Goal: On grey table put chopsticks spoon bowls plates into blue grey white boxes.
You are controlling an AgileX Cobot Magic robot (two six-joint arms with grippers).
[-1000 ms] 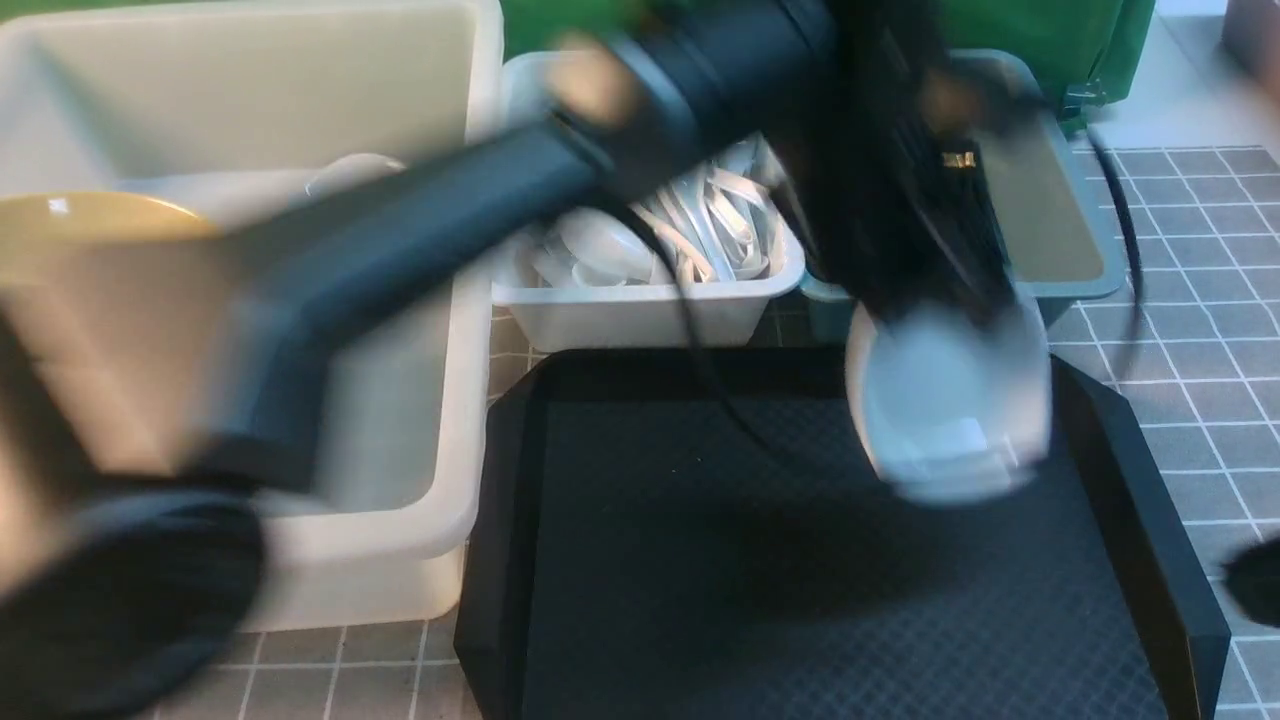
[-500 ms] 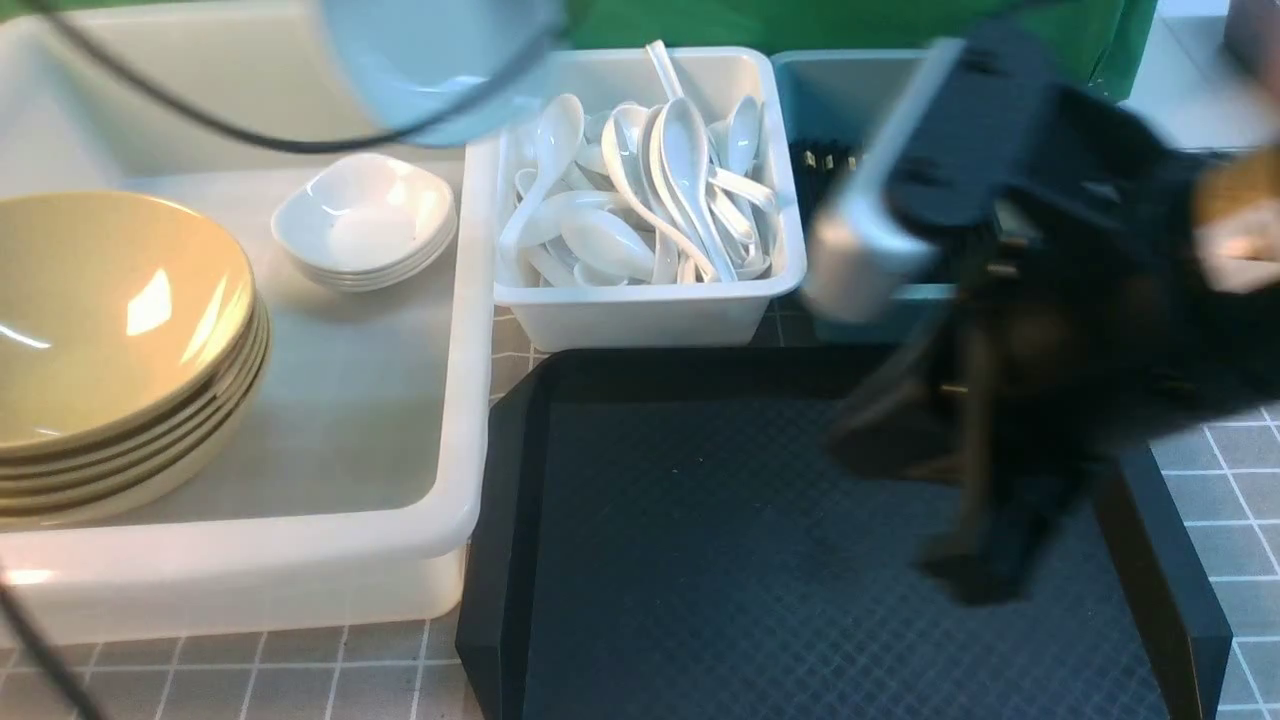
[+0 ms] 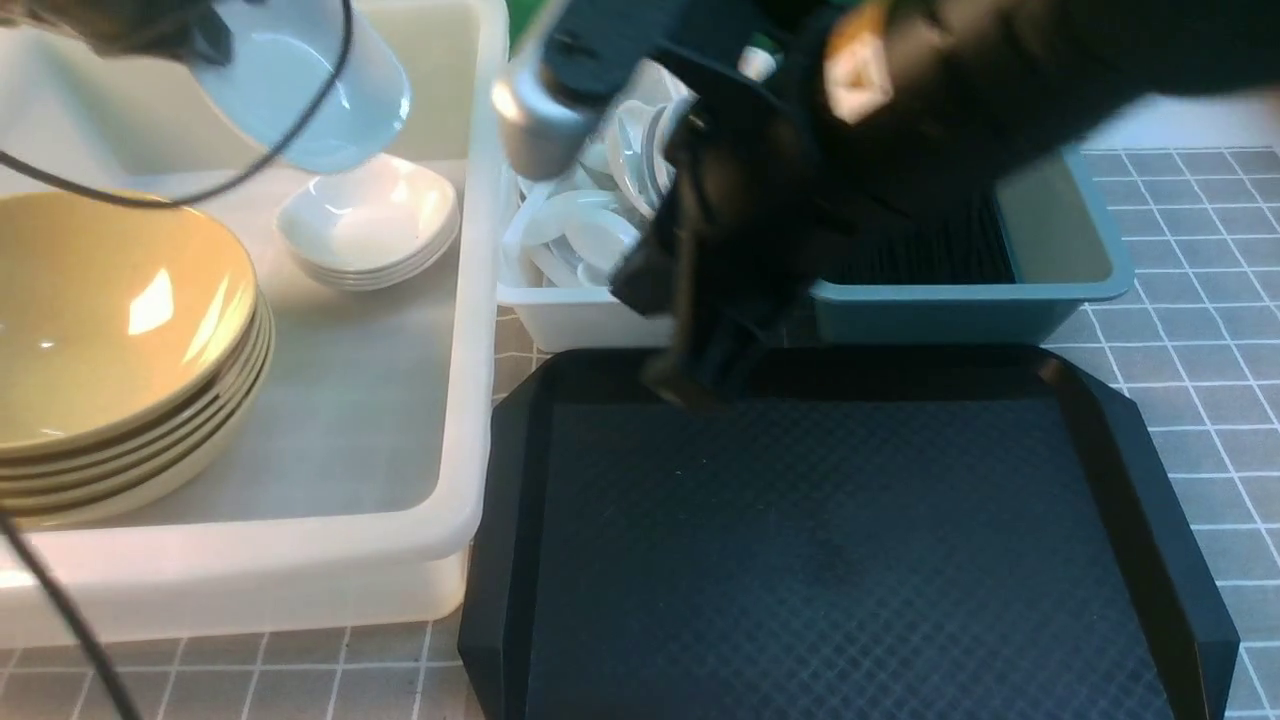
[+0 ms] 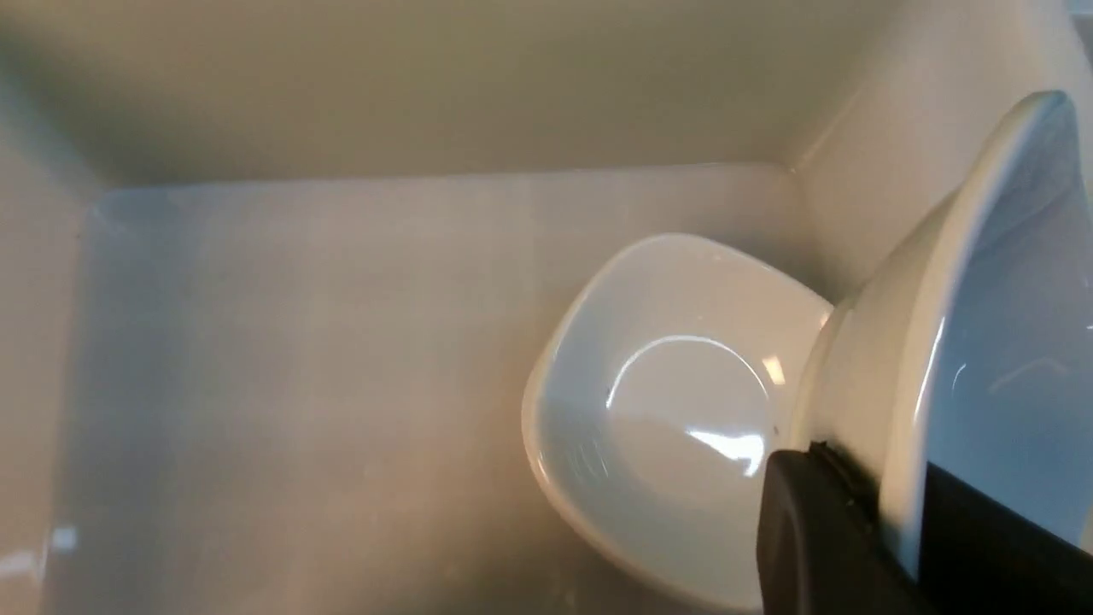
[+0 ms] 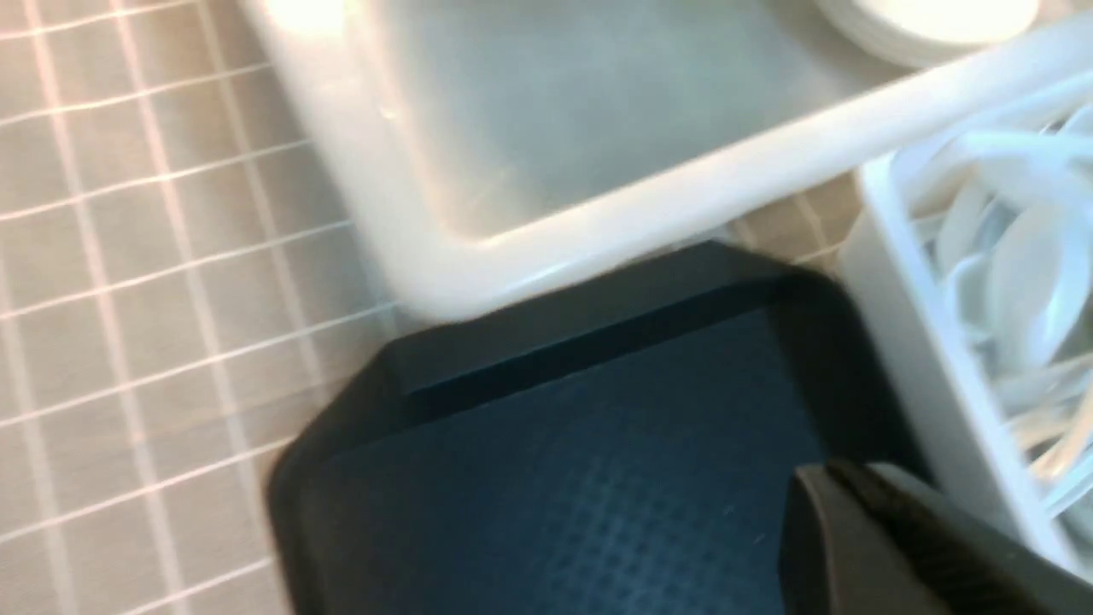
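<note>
My left gripper point(image 3: 215, 45) is shut on the rim of a white plate point(image 3: 305, 95), tilted on edge. It hangs just above a stack of plates point(image 3: 368, 225) inside the large white box point(image 3: 455, 400). In the left wrist view the held plate point(image 4: 982, 325) sits between the dark fingers point(image 4: 811, 530), beside the stacked plate point(image 4: 675, 410). Olive bowls point(image 3: 110, 330) are stacked in the same box. My right gripper point(image 3: 700, 375) is shut and empty over the far edge of the black tray point(image 3: 850, 560). Spoons point(image 5: 1025, 282) fill the small white box point(image 3: 570, 310). Chopsticks point(image 3: 930, 255) lie in the blue box point(image 3: 1000, 305).
The black tray lies on the grey table point(image 3: 1200, 300), hard against the three boxes. The blurred right arm point(image 3: 950, 80) crosses above the spoon box and the blue box. A black cable point(image 3: 60, 600) hangs at the left in front of the large box.
The left gripper has carried the plate from over the tray to above the plate stack in the large box. The right arm has swung left to the tray's far edge.
</note>
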